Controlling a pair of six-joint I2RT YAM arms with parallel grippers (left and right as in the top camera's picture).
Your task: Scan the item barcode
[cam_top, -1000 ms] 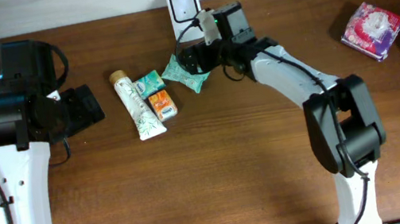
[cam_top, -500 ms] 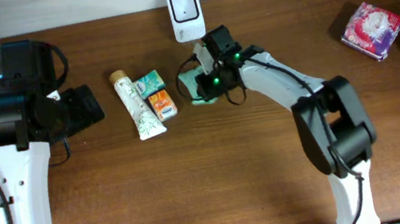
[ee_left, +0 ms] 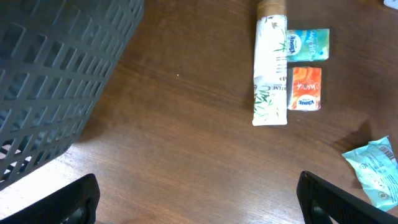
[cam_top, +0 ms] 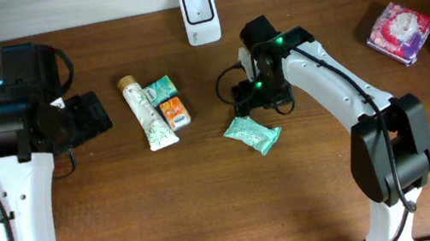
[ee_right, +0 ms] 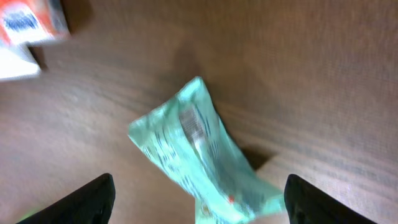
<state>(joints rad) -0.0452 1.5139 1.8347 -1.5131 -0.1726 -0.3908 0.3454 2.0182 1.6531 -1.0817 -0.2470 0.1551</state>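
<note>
The right gripper (ee_right: 202, 199) has its jaws spread wide and holds nothing. The teal packet (ee_right: 199, 162) sits below and between the fingertips, loose and slightly blurred in the wrist view. From overhead it lies flat on the table (cam_top: 213, 216), in front of the scanner (cam_top: 199, 6) and a little to its right, well apart from it. The left gripper (ee_left: 199, 199) is also spread wide and empty, far to the scanner's left beside the dark basket (ee_left: 56, 81).

The main risk is that no scan registers, because the packet is nowhere near the scanner's window. Which face carries the barcode cannot be read here, so it may be lying code-down. Picking it up again has its own trouble: the packet looks soft and thin, and fingers closing on it may pinch only the wrapper's edge, so it swings or slips out on the way back. A descent too low would scrape the fingertips on the wood.

A careless sweep could also push the packet towards the orange pack (cam_top: 176, 113) and the tube (cam_top: 147, 114), which lie in front of the scanner on its left — crowding the next grasp.
</note>
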